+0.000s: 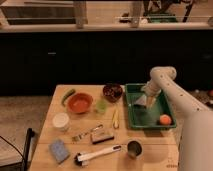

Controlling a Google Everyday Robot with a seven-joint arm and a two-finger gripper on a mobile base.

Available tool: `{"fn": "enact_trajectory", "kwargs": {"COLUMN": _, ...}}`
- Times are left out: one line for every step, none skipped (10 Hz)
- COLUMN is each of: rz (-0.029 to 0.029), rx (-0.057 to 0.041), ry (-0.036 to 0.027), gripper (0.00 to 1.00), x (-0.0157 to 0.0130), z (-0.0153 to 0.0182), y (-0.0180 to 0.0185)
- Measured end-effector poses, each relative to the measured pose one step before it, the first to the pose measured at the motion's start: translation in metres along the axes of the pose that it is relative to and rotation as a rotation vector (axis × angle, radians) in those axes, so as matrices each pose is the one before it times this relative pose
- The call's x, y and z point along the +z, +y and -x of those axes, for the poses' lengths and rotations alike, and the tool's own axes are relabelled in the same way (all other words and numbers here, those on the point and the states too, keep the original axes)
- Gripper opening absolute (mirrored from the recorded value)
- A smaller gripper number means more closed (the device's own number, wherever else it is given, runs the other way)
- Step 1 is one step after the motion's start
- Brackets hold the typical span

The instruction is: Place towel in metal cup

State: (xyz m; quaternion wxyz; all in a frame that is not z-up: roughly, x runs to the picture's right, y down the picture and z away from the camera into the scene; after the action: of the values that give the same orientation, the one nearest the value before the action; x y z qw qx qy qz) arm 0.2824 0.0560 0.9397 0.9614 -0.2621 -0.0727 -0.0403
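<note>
The towel (140,102) is a pale grey crumpled cloth lying in the left part of the green tray (150,120) on the right side of the table. My gripper (145,99) is down in the tray, right at the towel's top. The white arm (165,80) comes in from the right and bends above the tray. The metal cup (133,148) stands upright near the table's front edge, in front of the tray and apart from it.
An orange ball (165,119) lies in the tray's front right corner. On the table are a dark bowl (112,92), orange bowl (80,103), green cup (101,106), white cup (61,121), blue sponge (59,150) and white-handled brush (97,155).
</note>
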Motion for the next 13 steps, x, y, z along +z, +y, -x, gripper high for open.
{"fn": "enact_trajectory", "kwargs": {"rz": -0.00649, "rx": 0.00334, "ry": -0.00461, "gripper": 0.8, "x": 0.00281, "z": -0.00092, "y": -0.00177}}
{"fn": "enact_trajectory", "kwargs": {"rz": -0.00481, "rx": 0.00254, "ry": -0.00322, "gripper": 0.8, "x": 0.00177, "z": -0.00085, "y": -0.00139}}
{"fn": "enact_trajectory", "kwargs": {"rz": -0.00265, "rx": 0.00261, "ry": -0.00376, "gripper": 0.8, "x": 0.00244, "z": -0.00099, "y": -0.00083}}
{"fn": "enact_trajectory", "kwargs": {"rz": -0.00167, "rx": 0.00176, "ry": -0.00436, "gripper": 0.8, "x": 0.00221, "z": -0.00053, "y": -0.00128}}
{"fn": "enact_trajectory", "kwargs": {"rz": -0.00133, "rx": 0.00233, "ry": -0.00552, "gripper": 0.8, "x": 0.00276, "z": -0.00096, "y": -0.00127}}
{"fn": "enact_trajectory", "kwargs": {"rz": -0.0002, "rx": 0.00244, "ry": -0.00611, "gripper": 0.8, "x": 0.00202, "z": -0.00057, "y": -0.00111}}
{"fn": "enact_trajectory", "kwargs": {"rz": 0.00871, "rx": 0.0039, "ry": -0.01355, "gripper": 0.8, "x": 0.00273, "z": -0.00044, "y": 0.0016}}
{"fn": "enact_trajectory", "kwargs": {"rz": 0.00679, "rx": 0.00579, "ry": -0.02037, "gripper": 0.8, "x": 0.00237, "z": -0.00145, "y": 0.00203}}
{"fn": "enact_trajectory", "kwargs": {"rz": 0.00656, "rx": 0.00293, "ry": -0.02669, "gripper": 0.8, "x": 0.00275, "z": -0.00139, "y": 0.00253}}
{"fn": "enact_trajectory", "kwargs": {"rz": 0.0016, "rx": 0.00484, "ry": -0.00917, "gripper": 0.8, "x": 0.00021, "z": -0.00169, "y": 0.00133}}
{"fn": "enact_trajectory", "kwargs": {"rz": 0.00639, "rx": 0.00388, "ry": -0.0081, "gripper": 0.8, "x": 0.00195, "z": -0.0009, "y": 0.00262}}
{"fn": "enact_trajectory", "kwargs": {"rz": 0.00292, "rx": -0.00054, "ry": -0.00457, "gripper": 0.78, "x": 0.00117, "z": 0.00113, "y": 0.00066}}
{"fn": "enact_trajectory", "kwargs": {"rz": 0.00269, "rx": -0.00108, "ry": -0.00386, "gripper": 0.7, "x": 0.00107, "z": 0.00132, "y": 0.00176}}
